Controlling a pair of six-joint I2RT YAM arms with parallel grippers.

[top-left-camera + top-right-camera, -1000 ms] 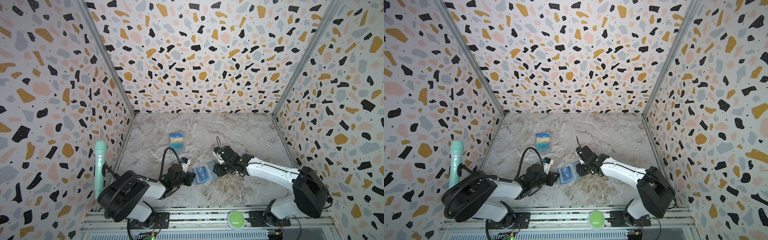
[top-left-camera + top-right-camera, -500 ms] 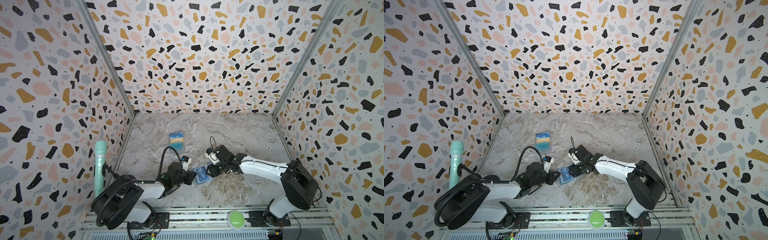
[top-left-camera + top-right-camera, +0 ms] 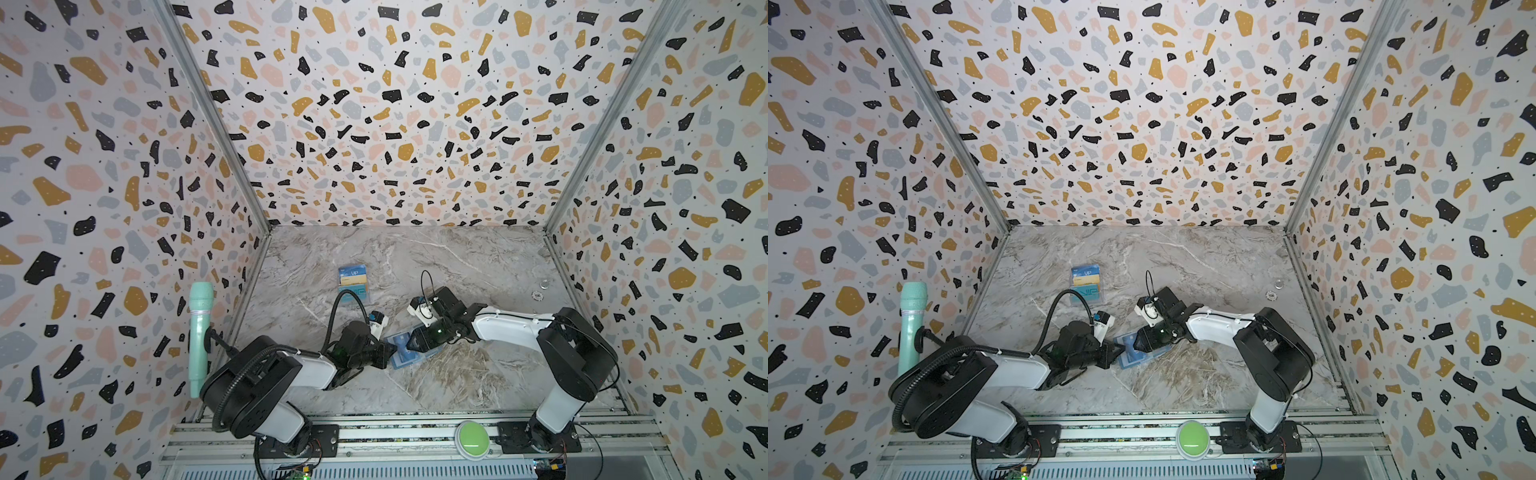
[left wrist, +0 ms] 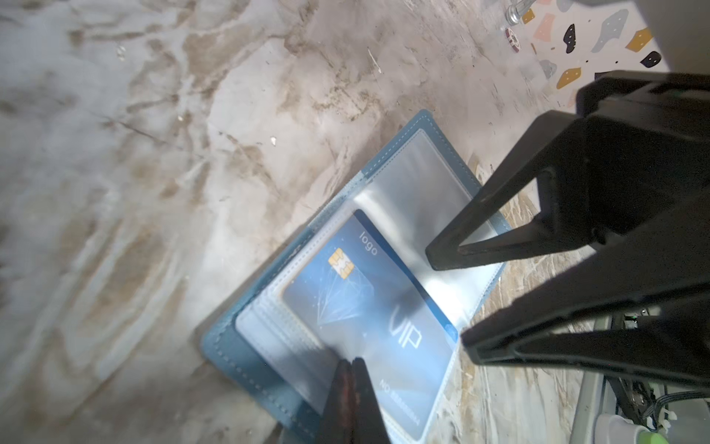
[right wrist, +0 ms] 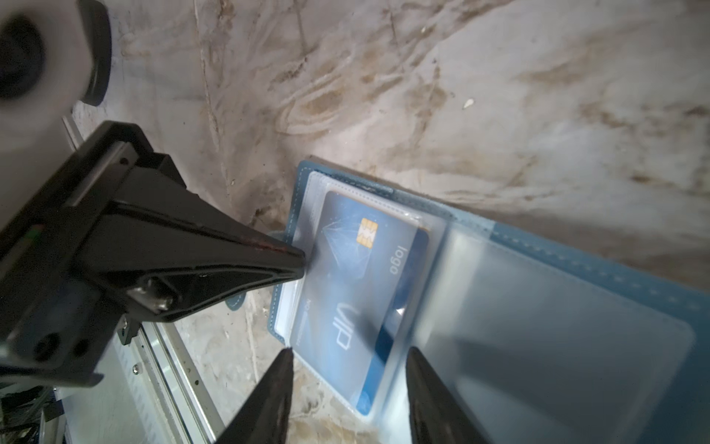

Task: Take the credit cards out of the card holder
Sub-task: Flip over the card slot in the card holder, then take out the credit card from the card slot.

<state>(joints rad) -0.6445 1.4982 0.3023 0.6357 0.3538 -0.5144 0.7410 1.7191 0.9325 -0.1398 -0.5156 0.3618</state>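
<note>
In both top views, the dusty-blue leather booklet card holder [image 3: 409, 354] [image 3: 1139, 353] lies open on the grey marble tabletop [image 3: 457, 257]. In the left wrist view, the left gripper [image 4: 351, 364], jaws closed, presses the holder's clear sleeve over a blue VIP credit card [image 4: 365, 303]. In the right wrist view, the right gripper [image 5: 349, 353] hangs open over that card's edge.

Terrazzo-patterned walls [image 3: 374, 124] enclose a grey-brown marbled floor [image 3: 457, 257], with metal rails [image 3: 219, 124] at the corners, evenly lit.

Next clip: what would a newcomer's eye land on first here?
An open dusty-blue card holder lies on the marble table, with a blue VIP credit card in its clear sleeve. The shut left gripper touches the sleeve's edge, and the open right gripper straddles the card's end. A teal microphone stands left of the table.
</note>
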